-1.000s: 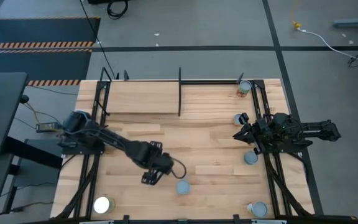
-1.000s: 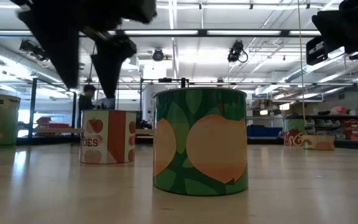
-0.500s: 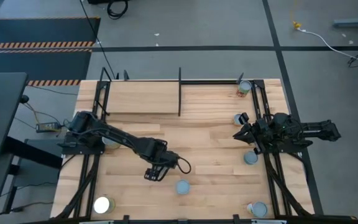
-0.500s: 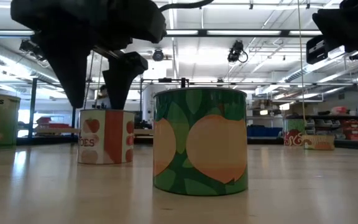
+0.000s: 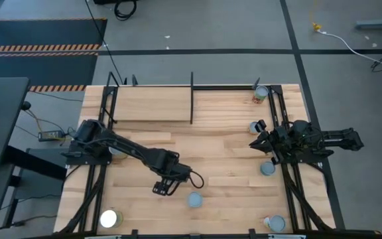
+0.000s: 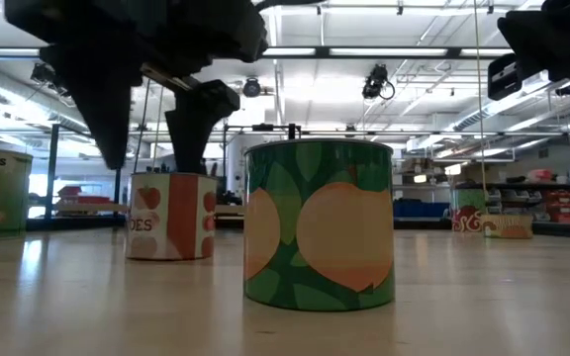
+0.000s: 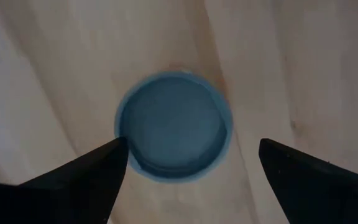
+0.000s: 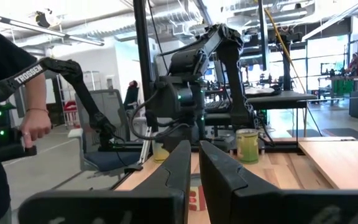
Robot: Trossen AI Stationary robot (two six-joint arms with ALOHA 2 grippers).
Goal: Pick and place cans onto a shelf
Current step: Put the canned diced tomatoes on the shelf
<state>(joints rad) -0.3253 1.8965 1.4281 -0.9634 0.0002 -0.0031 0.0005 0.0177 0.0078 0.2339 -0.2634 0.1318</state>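
A green can with a peach label point(image 6: 320, 222) stands on its base on the tabletop near the front; its blue-grey lid shows in the high view point(image 5: 195, 199). My left gripper point(image 5: 164, 188) is open, pointing down, above a red-and-white tomato can behind and left of the green one; in the left wrist view point(image 7: 192, 144) its fingers stand either side of the lid without touching. My right gripper point(image 5: 252, 144) is shut and empty at the right, also seen in its wrist view point(image 8: 193, 149). The shelf point(image 5: 151, 103) lies at the far left, edged by black rods.
Other cans stand at the right point(image 5: 254, 126), point(image 5: 268, 168), point(image 5: 275, 223), the far right corner point(image 5: 262, 93), under my left arm point(image 5: 116, 154), and one with a glaring lid at the near left point(image 5: 109, 218). A person point(image 8: 5, 112) stands beyond the table.
My left gripper has gone a little toward the table's right and near edges, closer to the green can, and a little lower. The cans have stayed where they were.
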